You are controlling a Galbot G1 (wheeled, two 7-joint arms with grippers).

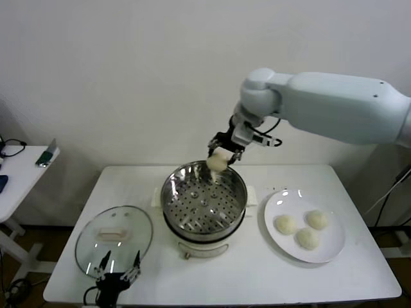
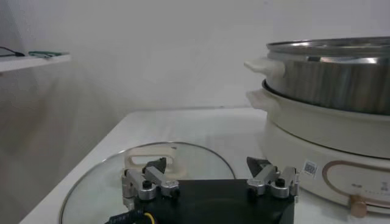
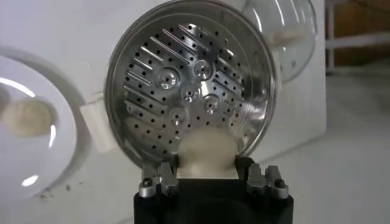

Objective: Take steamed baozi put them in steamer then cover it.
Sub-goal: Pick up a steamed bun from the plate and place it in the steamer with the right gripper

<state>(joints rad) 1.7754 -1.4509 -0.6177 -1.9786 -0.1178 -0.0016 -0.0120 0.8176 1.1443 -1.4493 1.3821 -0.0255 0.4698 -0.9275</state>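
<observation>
We see the steamer (image 1: 203,206) as a polished, mirror-bright steel pot whose perforated tray (image 3: 186,91) shines, seated on a smooth, glossy cream plastic base (image 2: 317,143). Beside the steamer, the cover (image 1: 114,239) is clear glass with a metal rim and a matt cream handle (image 2: 149,159). On the steamer's other side, a glossy white plate (image 1: 304,224) bears smooth, matt doughy baozi (image 1: 286,224). The table (image 1: 257,282) looks matt white.

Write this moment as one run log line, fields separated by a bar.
right gripper: shut on baozi, above steamer back rim | left gripper: open, idle by cover | plate: three buns | steamer tray: empty
</observation>
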